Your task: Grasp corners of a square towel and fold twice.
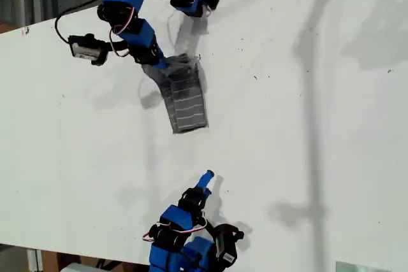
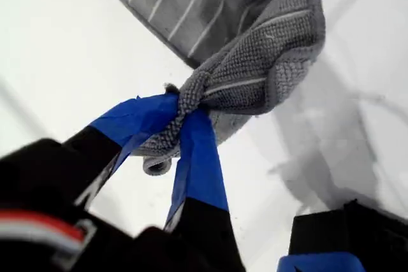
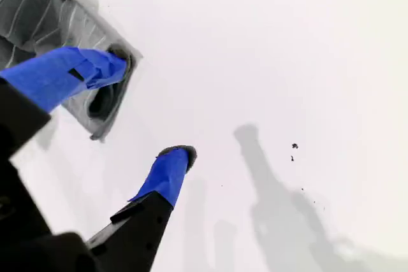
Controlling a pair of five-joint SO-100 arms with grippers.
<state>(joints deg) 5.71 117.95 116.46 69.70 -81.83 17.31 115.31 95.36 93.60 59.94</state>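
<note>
on the white bench (image 1: 306, 132), toward the far side and left of centre in the exterior view, lies the towel (image 1: 185, 97), folded into a narrow strip with its pale stripes showing. its far end is bunched and lifted slightly where my first tool (image 2: 182, 122) has it. in the first wrist view the two blue-taped fingers (image 2: 201, 157) are pressed together on a gathered corner (image 2: 191, 93) of the cloth, the fabric twisted into a knot between them, and the rest of the towel (image 2: 210, 4) hangs away from the pinch down to the bench (image 2: 57, 62). in the exterior view this arm (image 1: 127, 4) reaches in from the far left, its tool (image 1: 164, 63) at the towel's far end.

my second tool (image 1: 207, 176) sits at the near side of the bench in the exterior view, well apart from the towel's near end, pointing toward it. in the second wrist view its fingers (image 3: 167, 173) are spread wide with nothing between them but bare bench (image 3: 287, 62); my second tool (image 3: 143, 109) shows the towel (image 3: 38, 11) beyond one finger, not touched by it.
</note>
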